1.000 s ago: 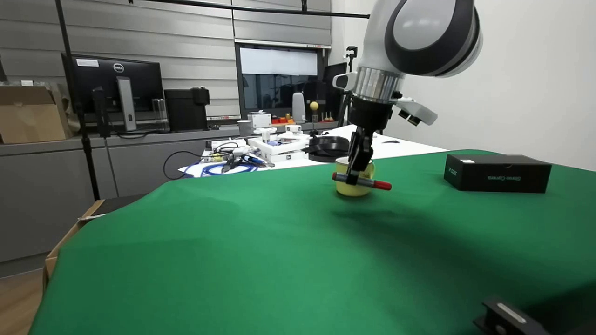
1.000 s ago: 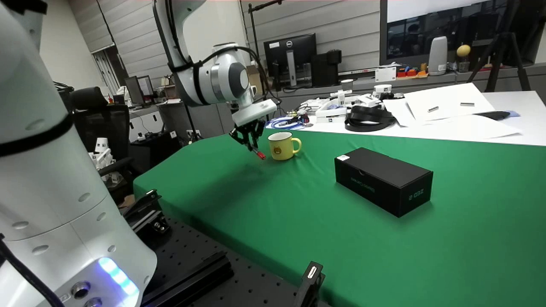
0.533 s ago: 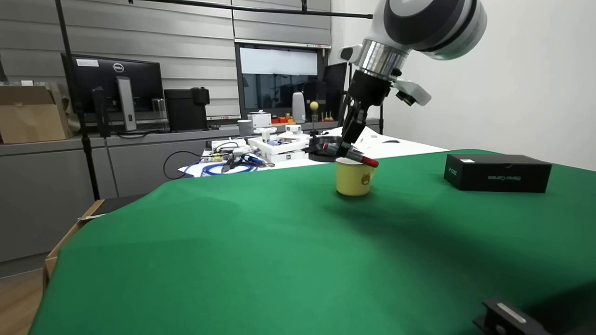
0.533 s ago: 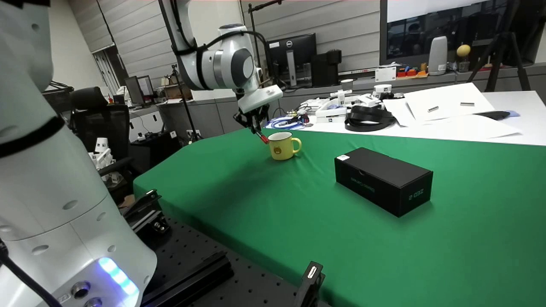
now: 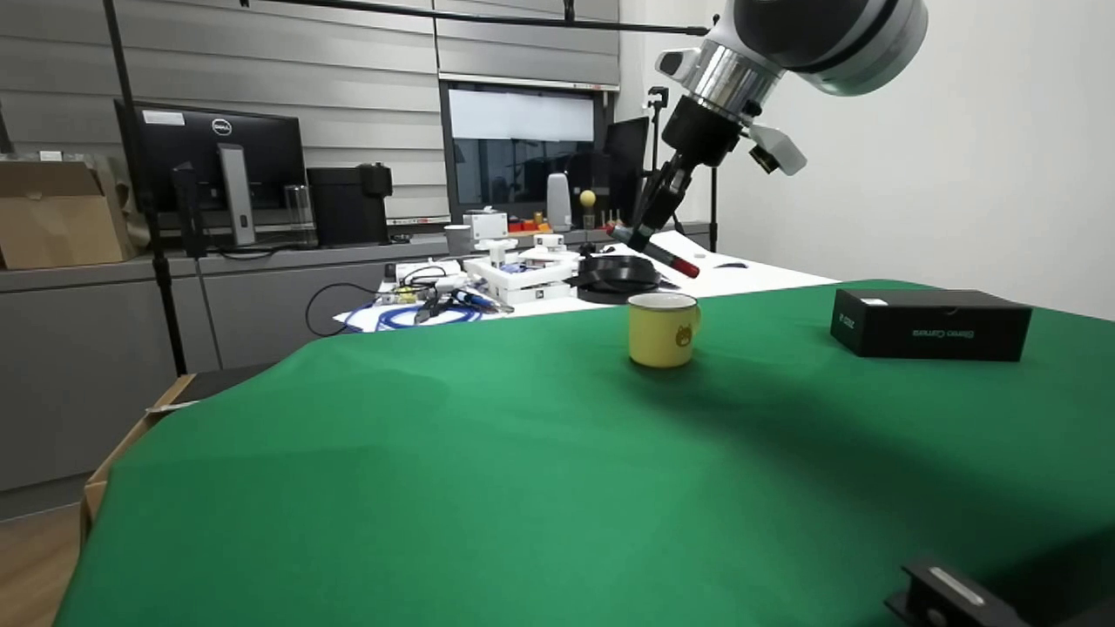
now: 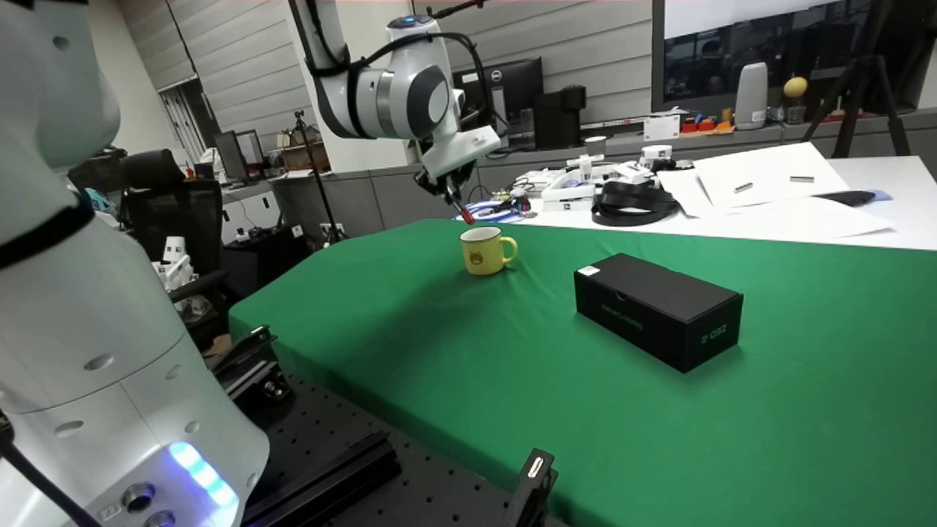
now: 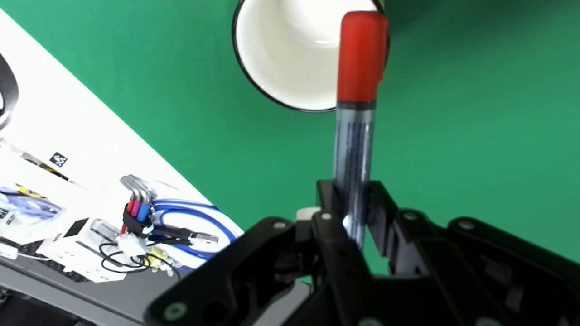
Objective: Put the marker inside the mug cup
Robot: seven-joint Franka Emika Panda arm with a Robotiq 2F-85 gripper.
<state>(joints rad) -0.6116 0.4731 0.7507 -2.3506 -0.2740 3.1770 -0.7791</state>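
My fingers clamp the marker aslant above the mug cup; likely aligning, I should next steepen, then lower.

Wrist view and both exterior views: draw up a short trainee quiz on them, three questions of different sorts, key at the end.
1. Multiple choice. Where does the black two-finger gripper grip the thin marker with a red cap and a grey barrel?
A) at the red cap
B) on the grey barrel
C) right where cap meets barrel

2. True or false. The yellow cylindrical mug stands upright on the smooth green cloth.

3. Fill in the colour. Seen in the wrist view, the inside of the mug is ____.

Key: 1. B; 2. True; 3. white.
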